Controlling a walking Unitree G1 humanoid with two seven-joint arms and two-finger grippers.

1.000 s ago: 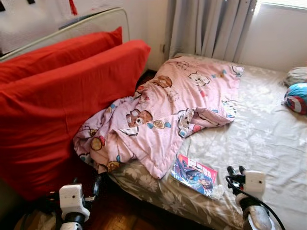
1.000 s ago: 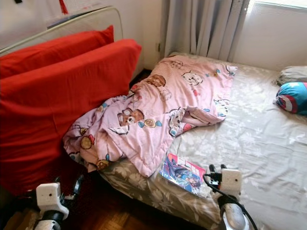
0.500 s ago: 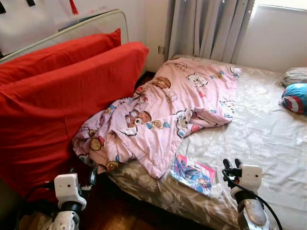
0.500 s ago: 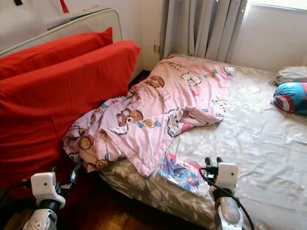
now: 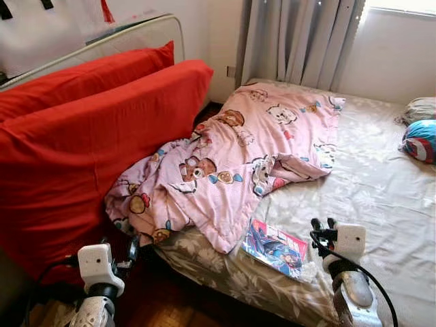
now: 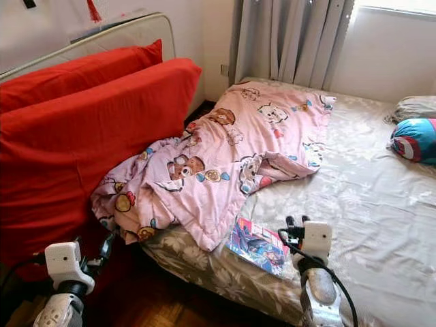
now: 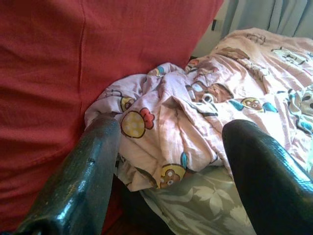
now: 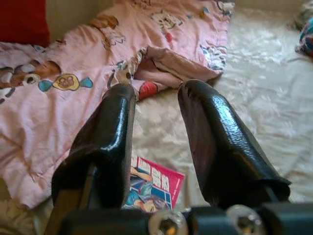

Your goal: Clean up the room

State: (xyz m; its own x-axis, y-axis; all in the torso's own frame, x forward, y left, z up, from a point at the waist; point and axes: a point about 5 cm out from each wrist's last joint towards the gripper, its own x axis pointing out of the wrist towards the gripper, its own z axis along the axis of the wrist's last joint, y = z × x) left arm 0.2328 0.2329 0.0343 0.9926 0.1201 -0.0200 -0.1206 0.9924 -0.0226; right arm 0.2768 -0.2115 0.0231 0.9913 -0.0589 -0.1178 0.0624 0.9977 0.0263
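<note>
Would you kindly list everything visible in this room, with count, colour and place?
Bed: one, beige floral sheet, ahead and right.
Blanket: one, pink with cartoon bears, crumpled on the bed's left side, hanging over the edge.
Magazine: one, blue and pink cover, near the bed's front edge.
Red cushions: two, leaning on the left.
Mattress: one, whitish, behind the cushions.
Curtain: one, grey, behind the bed.
Round pillow: one, blue, red and white, far right.
Grey pillow: one, behind the round one.
Floor: dark wood.
Left gripper: open, low beside the blanket's hanging edge.
Right gripper: open, above the bed by the magazine.
</note>
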